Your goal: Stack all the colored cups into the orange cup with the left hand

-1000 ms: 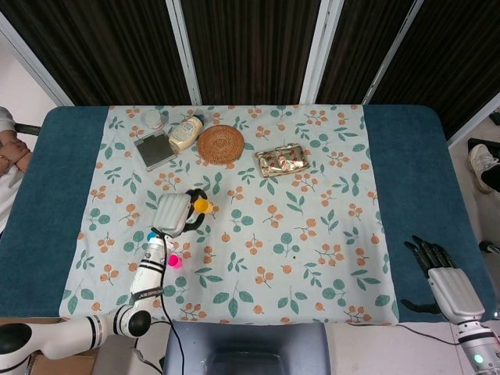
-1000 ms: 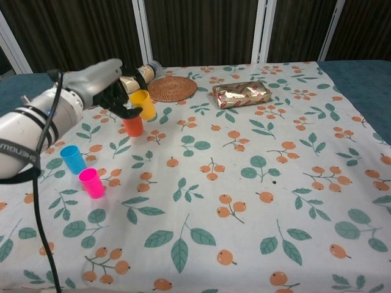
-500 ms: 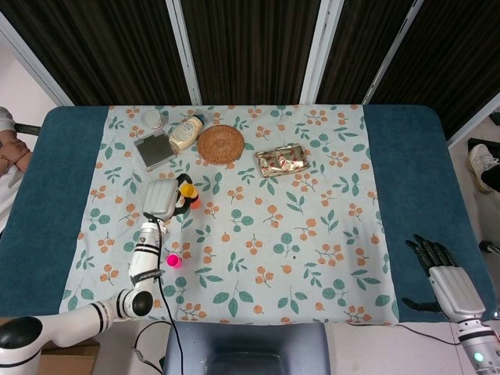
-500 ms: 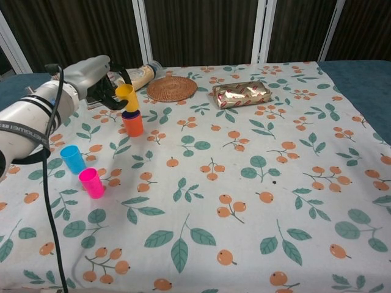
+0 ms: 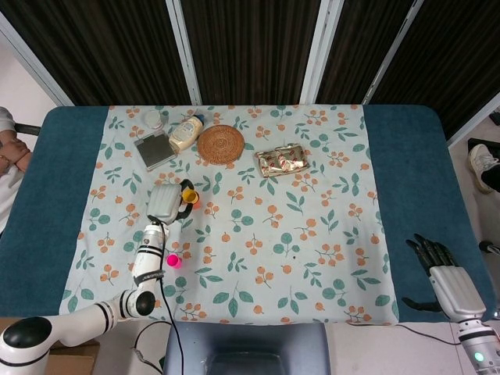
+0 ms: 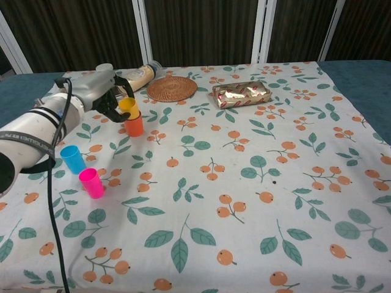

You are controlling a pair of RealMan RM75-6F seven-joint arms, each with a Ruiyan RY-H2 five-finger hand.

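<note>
The yellow cup (image 6: 129, 107) sits tilted in the mouth of the orange cup (image 6: 134, 126) at the left of the floral cloth. My left hand (image 6: 105, 93) still grips the yellow cup, with fingers curled around its rim. In the head view the left hand (image 5: 166, 201) covers only a small part of the yellow cup (image 5: 188, 193). The blue cup (image 6: 73, 159) and the pink cup (image 6: 91, 182) stand upright nearer the front, apart from the hand. Off the cloth at the front right, my right hand (image 5: 441, 275) holds nothing, its fingers spread.
A woven round mat (image 6: 171, 88), a gold-wrapped packet (image 6: 242, 93) and a lying bottle (image 6: 139, 74) sit at the back. A dark square box (image 5: 155, 150) and a white jar (image 5: 154, 119) are behind the cups. A person's arm (image 5: 9, 148) shows at the left edge.
My left hand carried the yellow cup from the right of the orange cup to above it, then lowered it into the orange cup's mouth. The right hand stayed still.
</note>
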